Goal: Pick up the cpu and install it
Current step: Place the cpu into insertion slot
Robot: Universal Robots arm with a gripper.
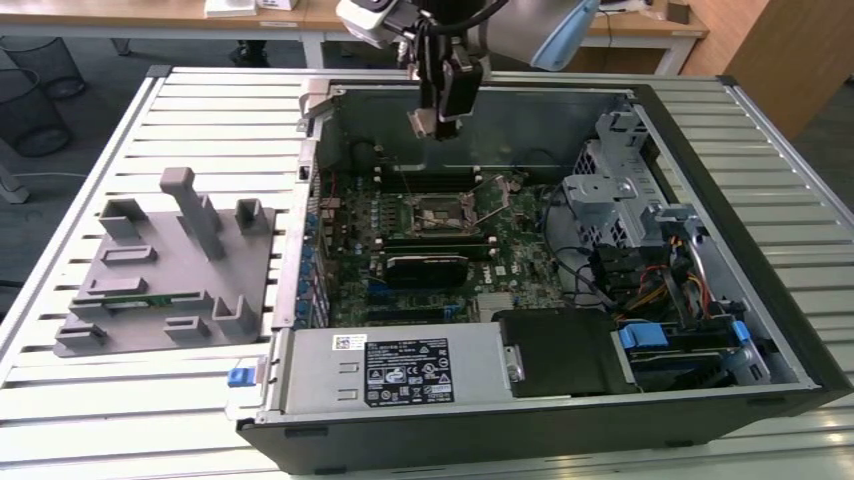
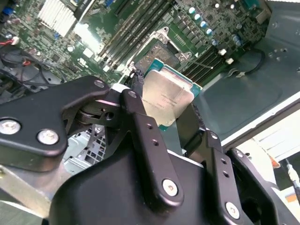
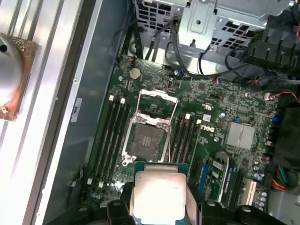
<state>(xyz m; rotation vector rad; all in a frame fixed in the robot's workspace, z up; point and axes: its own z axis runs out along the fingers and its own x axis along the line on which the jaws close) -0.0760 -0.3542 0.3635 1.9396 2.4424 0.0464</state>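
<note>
Gripper holds the cpu by two opposite edges, hanging above the motherboard socket (frame flipped open), clear of it.

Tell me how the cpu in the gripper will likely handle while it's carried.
The cpu looks a stiff, flat plate, so it likely won't bend in the gripper. Its smooth metal top suggests it could slip, being pinched only at the edges. Thin and small, it's probably light, but may be fragile if dropped.

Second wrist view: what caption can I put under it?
Gripper holding the cpu above the motherboard socket.
</note>
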